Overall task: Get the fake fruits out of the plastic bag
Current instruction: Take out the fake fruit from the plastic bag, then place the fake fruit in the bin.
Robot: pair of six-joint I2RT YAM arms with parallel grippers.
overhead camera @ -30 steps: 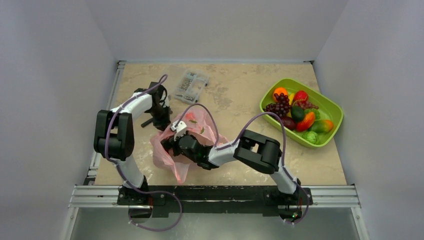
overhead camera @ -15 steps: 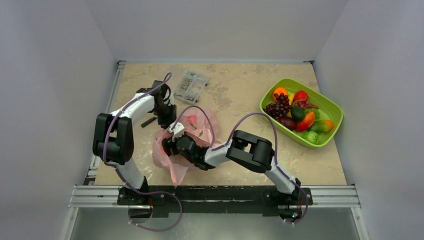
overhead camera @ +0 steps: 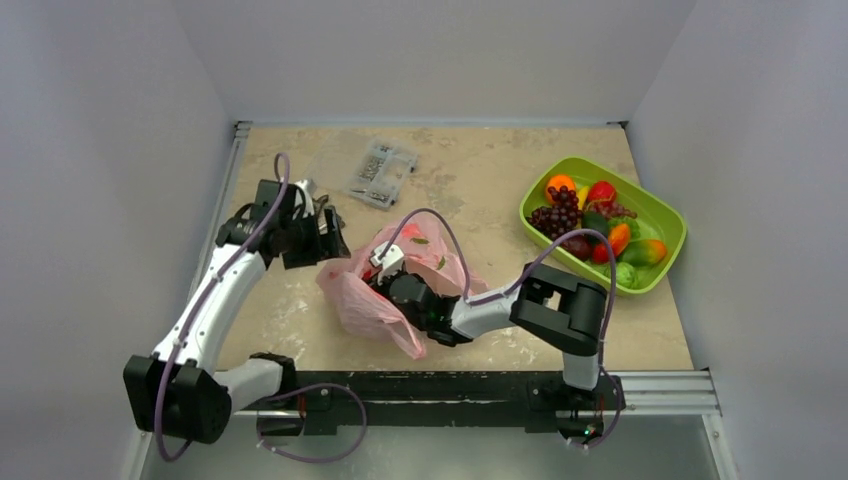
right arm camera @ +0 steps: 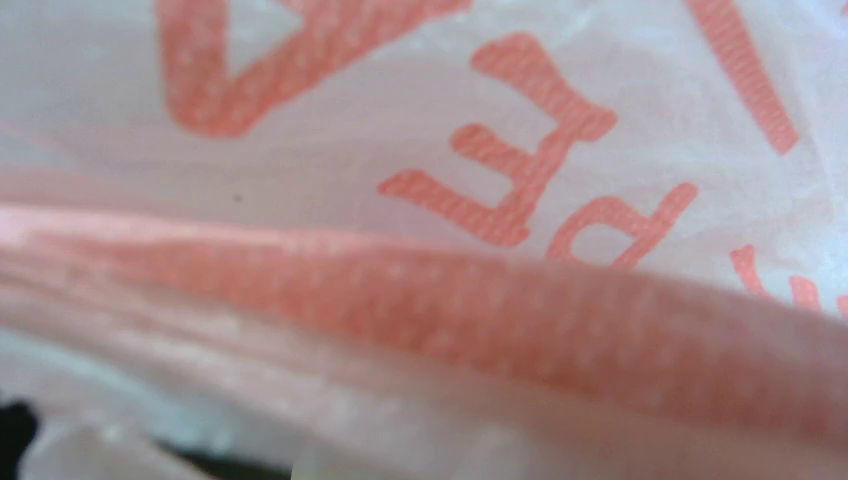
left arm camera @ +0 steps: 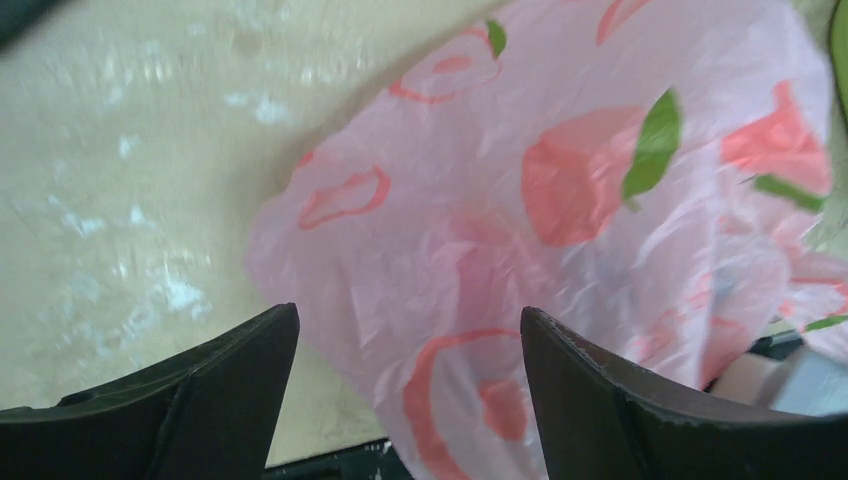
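The pink plastic bag point(overhead camera: 355, 300) lies crumpled at the table's middle front, and it fills the left wrist view as printed film point(left arm camera: 560, 200). My right gripper point(overhead camera: 392, 285) is pushed into the bag's mouth. Its fingers are hidden, and the right wrist view shows only pink film point(right arm camera: 420, 300) against the lens. My left gripper point(overhead camera: 318, 235) hovers just left of the bag, open, fingers point(left arm camera: 220, 400) wide apart and holding nothing. Most fake fruits point(overhead camera: 590, 220) in sight lie in the green tray point(overhead camera: 668, 218) at the right. I see a red fruit inside the bag.
A clear compartment box of screws point(overhead camera: 380, 172) sits at the back, left of centre. The right arm's purple cable point(overhead camera: 440, 225) arches over the bag. Grey walls close the table on three sides.
My left gripper has opened and risen just left of the bag, its elbow swinging down to the near left. The right gripper and the bag have shifted right.
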